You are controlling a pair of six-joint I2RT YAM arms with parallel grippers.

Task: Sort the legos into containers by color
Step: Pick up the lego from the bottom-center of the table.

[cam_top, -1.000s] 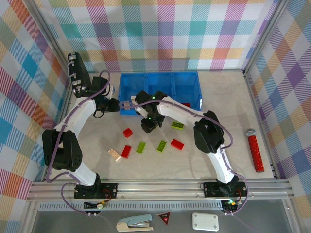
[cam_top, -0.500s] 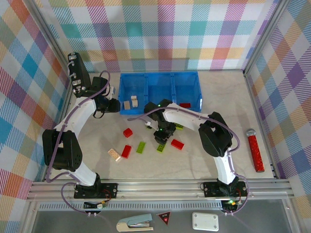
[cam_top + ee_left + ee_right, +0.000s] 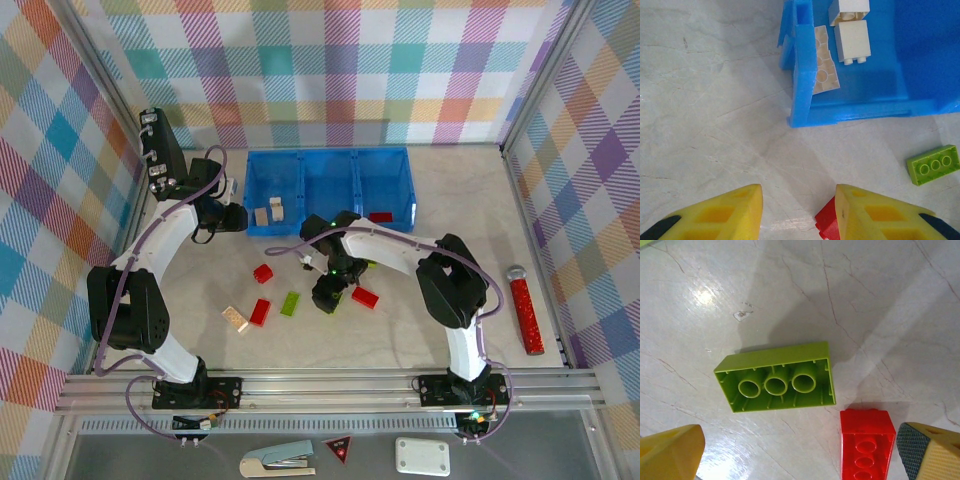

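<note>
A pale marbled table [image 3: 560, 215] sits inside walls of bright plaid cloth, and the blue tray [image 3: 328, 155] of three joined compartments lies at the upper centre of the overhead view. Its left compartment holds cream bricks [image 3: 268, 211] and its right compartment holds a red brick [image 3: 380, 216]. The right gripper [image 3: 328, 295] hangs over the loose bricks at mid-frame, just below the tray. In its wrist view the yellow fingers [image 3: 672, 452] are spread wide at the two lower corners, grasping nothing. A lime green brick [image 3: 777, 376] lies hollow side up on the table in the middle of that frame, and a loose red brick [image 3: 867, 442] lies just beside the right-hand finger. Whether either finger touches a brick cannot be told. The left gripper [image 3: 238, 218] is at the tray's left end. Its wrist view shows its fingers [image 3: 725, 210] parted with bare table between them. There the tray corner [image 3: 802, 75] is at top centre, with a white-cream block [image 3: 852, 42] inside it. A small green brick [image 3: 933, 164] is at the right edge, and a red corner [image 3: 826, 225] peeks out beside the right-hand finger. Lower left of the right gripper, on the table, lie a cream piece [image 3: 236, 318], a red piece [image 3: 259, 312] and a green piece [image 3: 291, 303]. A red glittery stick [image 3: 525, 310] lies far right.
</note>
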